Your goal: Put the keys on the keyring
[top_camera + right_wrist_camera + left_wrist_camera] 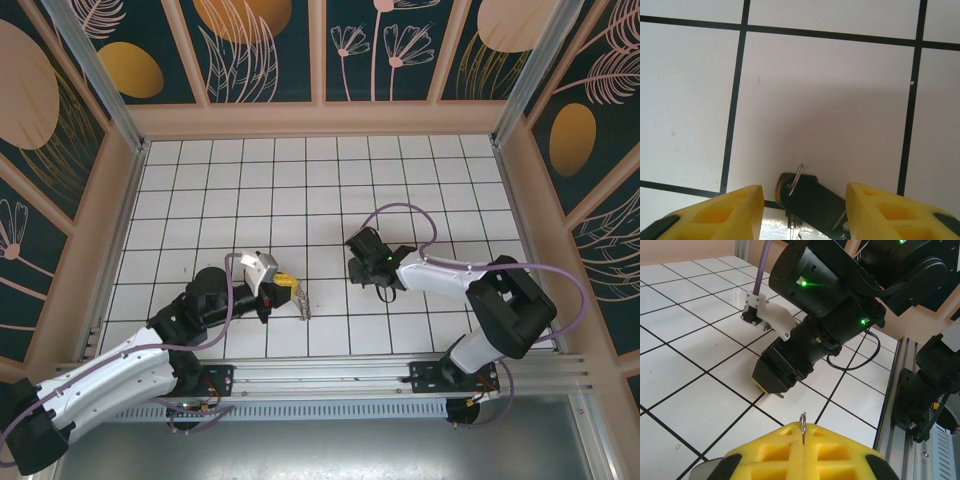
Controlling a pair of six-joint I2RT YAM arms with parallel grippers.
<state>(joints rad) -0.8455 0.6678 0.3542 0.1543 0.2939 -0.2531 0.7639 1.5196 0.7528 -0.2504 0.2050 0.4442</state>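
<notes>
Left fingers [771,452] closed on thin metal keyring [803,423], edge-on, sticking straight out, right fingers [725,212] apart astride dark-headed key [812,201]

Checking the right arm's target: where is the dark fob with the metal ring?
In the right wrist view, the dark fob sits on the tiled floor at bottom centre, between the open fingers of the right pincer.
</notes>
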